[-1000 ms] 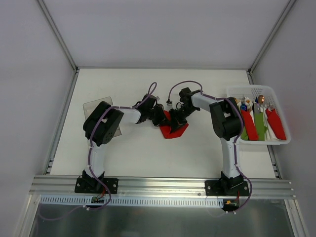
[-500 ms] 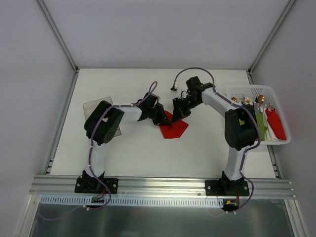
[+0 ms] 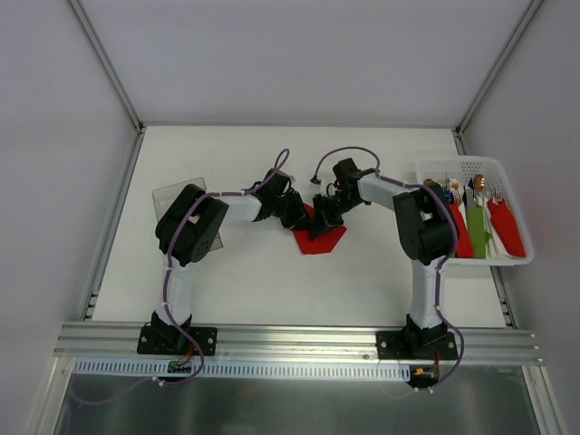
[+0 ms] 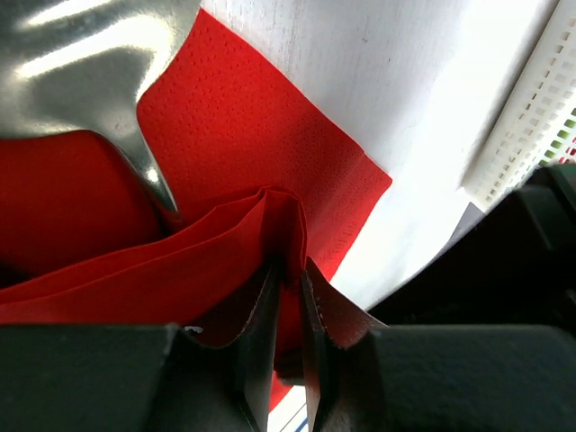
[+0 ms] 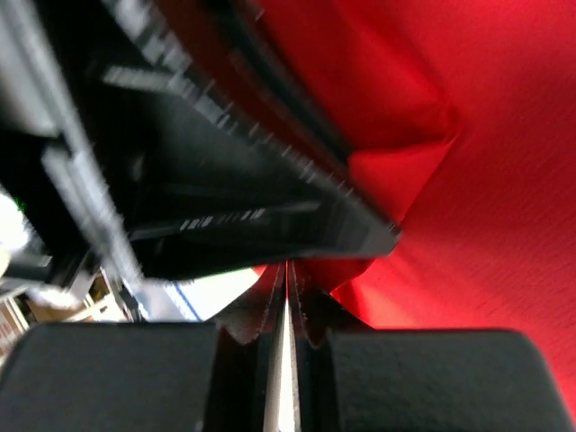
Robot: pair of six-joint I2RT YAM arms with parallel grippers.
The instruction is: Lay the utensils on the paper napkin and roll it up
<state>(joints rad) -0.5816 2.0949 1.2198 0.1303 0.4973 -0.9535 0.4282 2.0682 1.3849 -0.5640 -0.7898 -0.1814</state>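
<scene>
- Top view: we see the red paper napkin (image 3: 319, 241) near the middle of the table (image 3: 272, 290), partly folded. Both arms reach in over its far side.
- Left claw (image 4: 286, 270): the fingers stand narrowly apart, with a raised fold of the napkin running into the gap. We cannot tell whether they press on it.
- Right claw (image 5: 286, 268): the fingers are pressed almost together, with only a thin bright slit between them. The tips sit at the edge of a folded napkin corner, and we cannot tell whether any paper is caught there.
- Silver utensil (image 4: 81, 63): the left wrist view shows one shiny metal piece on the napkin, its narrow end passing beneath the raised fold. We cannot tell which kind of cutlery it is.
- White basket (image 3: 462, 161): it stands at the right edge of the table and holds rolled bundles (image 3: 458, 231) in red, green and white, with cutlery tips at their far ends.
- Clear plastic sheet (image 3: 172, 195): it lies near the left edge of the table, partly under the left arm.
</scene>
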